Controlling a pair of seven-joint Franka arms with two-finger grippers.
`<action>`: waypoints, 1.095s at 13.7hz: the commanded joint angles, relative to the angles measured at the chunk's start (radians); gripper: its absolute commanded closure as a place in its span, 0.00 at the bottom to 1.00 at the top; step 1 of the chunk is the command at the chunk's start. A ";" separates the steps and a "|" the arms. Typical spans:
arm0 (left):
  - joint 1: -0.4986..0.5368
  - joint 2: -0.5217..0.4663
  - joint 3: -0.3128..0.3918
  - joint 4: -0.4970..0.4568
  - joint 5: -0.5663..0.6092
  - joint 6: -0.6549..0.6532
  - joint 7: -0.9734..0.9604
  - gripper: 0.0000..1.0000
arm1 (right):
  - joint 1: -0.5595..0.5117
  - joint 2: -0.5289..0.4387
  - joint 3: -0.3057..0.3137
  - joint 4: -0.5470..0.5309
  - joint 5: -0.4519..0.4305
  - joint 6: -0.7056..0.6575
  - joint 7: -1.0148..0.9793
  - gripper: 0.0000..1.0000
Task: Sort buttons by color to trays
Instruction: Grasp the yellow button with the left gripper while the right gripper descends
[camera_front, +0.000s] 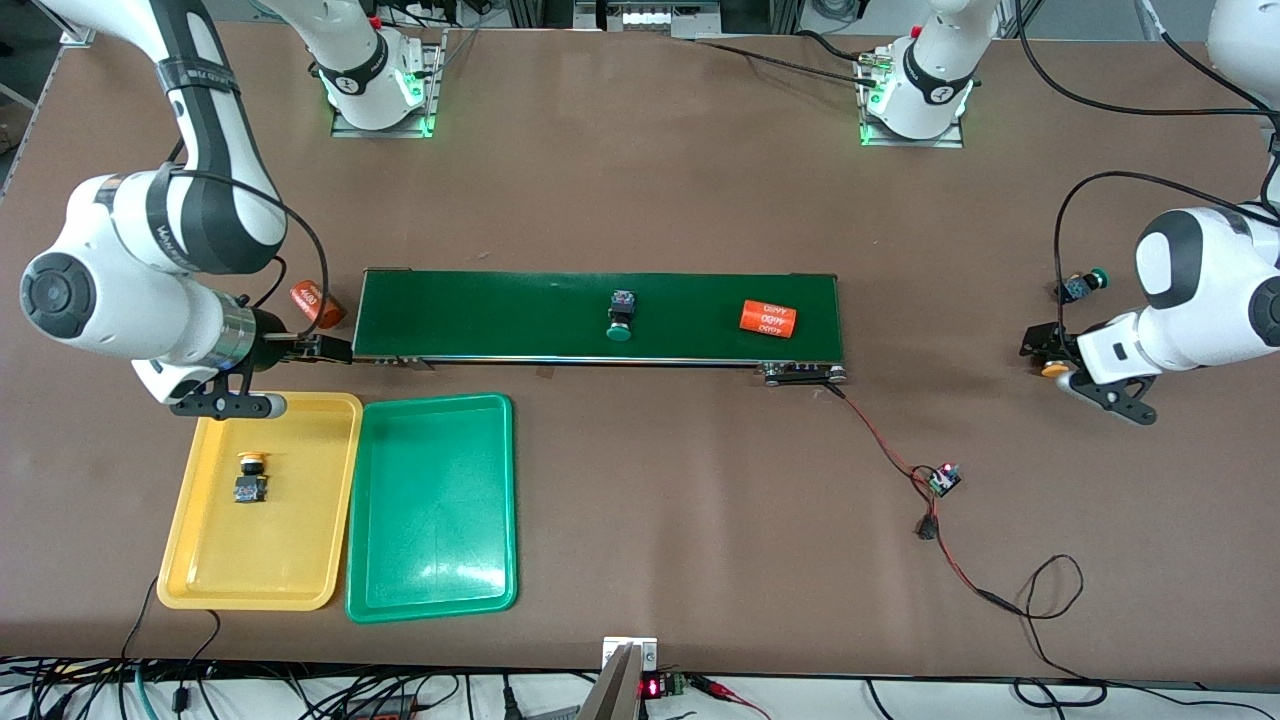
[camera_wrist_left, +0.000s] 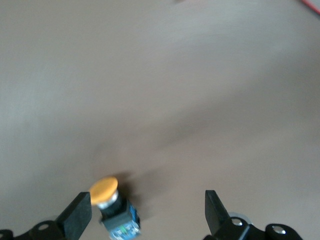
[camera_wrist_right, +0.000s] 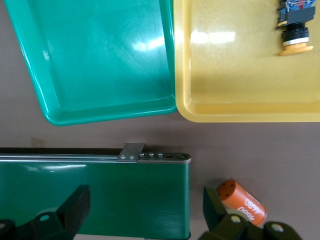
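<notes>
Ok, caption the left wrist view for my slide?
Open left gripper over the table beside a yellow button.

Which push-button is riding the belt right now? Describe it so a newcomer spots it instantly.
Find the long dark-green conveyor belt mid-table. Near its middle lies a small black-bodied push-button with a round green cap. Its only belt neighbour is a larger orange cylinder with white print, toward the left arm's end.

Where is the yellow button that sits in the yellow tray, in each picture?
Front view: the yellow button lies in the yellow tray, in the half nearer the conveyor belt.
Left wrist view: not in it; the yellow button on bare table there is a different one.
Right wrist view: the same button shows at the picture's upper edge, in the yellow tray.
Shared landmark: the green tray beside the yellow one.
</notes>
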 joint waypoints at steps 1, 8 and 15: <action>0.010 0.000 0.042 -0.017 -0.006 -0.009 -0.132 0.00 | 0.012 -0.103 0.008 -0.145 0.076 0.084 0.041 0.00; 0.040 0.065 0.088 -0.034 0.002 0.011 -0.140 0.00 | 0.014 -0.211 0.129 -0.293 0.121 0.196 0.232 0.00; 0.042 0.103 0.089 -0.066 0.005 0.063 -0.139 0.00 | 0.055 -0.206 0.219 -0.360 0.110 0.354 0.326 0.00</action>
